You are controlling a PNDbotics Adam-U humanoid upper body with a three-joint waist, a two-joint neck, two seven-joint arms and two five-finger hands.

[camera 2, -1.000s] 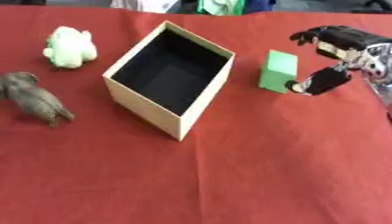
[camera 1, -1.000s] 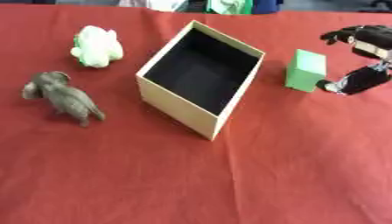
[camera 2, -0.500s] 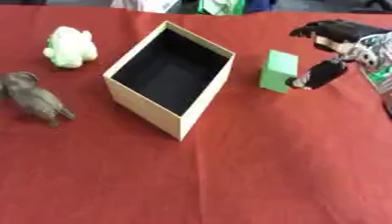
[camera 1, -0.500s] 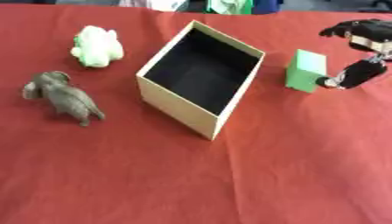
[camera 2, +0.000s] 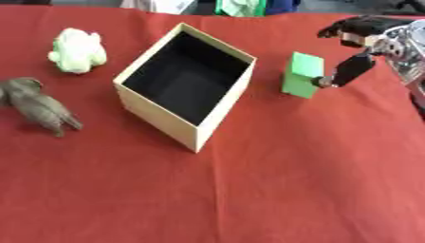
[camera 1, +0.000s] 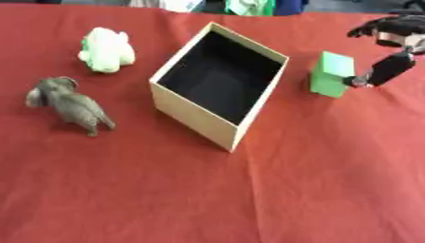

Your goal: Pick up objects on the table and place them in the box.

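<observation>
Reaching in from the upper right, the right hand point(camera 2: 365, 45) is positioned at the green block point(camera 2: 300, 74), which stands upright on the red tabletop point(camera 1: 249, 190) just to the right of the box point(camera 1: 217, 84). The thumb tip touches the right face of the block; the fingers point(camera 2: 348, 26) are curled and spread above and behind it, apart from its top, so the block is contacted but not enclosed. The box is an open-topped cardboard container with a black interior, set askew near the centre of the tabletop, and nothing shows inside it. To the left of the box, well apart from it, a grey toy elephant point(camera 1: 70, 104) stands on its legs. Beyond the elephant, toward the far edge, a pale green plush toy point(camera 1: 106, 49) rests on the cloth. Both toys are clear of the box and of each other. The left hand does not appear in either view.
</observation>
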